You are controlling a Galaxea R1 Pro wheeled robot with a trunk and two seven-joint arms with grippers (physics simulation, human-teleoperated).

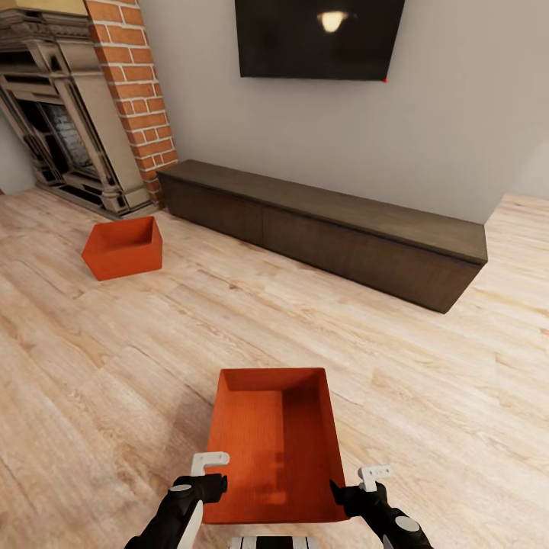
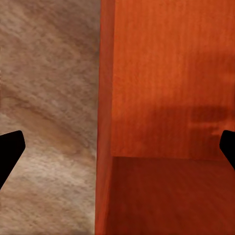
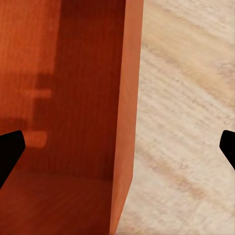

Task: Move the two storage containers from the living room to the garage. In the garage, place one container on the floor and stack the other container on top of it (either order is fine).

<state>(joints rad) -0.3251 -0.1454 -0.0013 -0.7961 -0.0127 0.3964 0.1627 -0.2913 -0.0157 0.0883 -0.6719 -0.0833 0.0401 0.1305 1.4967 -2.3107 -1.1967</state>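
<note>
One orange-red storage container (image 1: 274, 442) sits on the living room's wood plank floor right in front of me, open top up and nothing inside. My left gripper (image 1: 210, 474) is open, its fingers straddling the container's left wall (image 2: 105, 98). My right gripper (image 1: 360, 483) is open too, astride the right wall (image 3: 129, 98). In both wrist views the dark fingertips (image 2: 11, 152) (image 3: 10, 152) stand wide apart on either side of the thin wall. The second storage container (image 1: 123, 248) rests on the floor at the far left, near the fireplace.
A long dark low cabinet (image 1: 328, 229) runs along the white wall under a wall TV (image 1: 316, 38). A brick column (image 1: 133, 84) and a fireplace (image 1: 61, 130) stand at the back left. Light wood floor (image 1: 427, 396) spreads around both containers.
</note>
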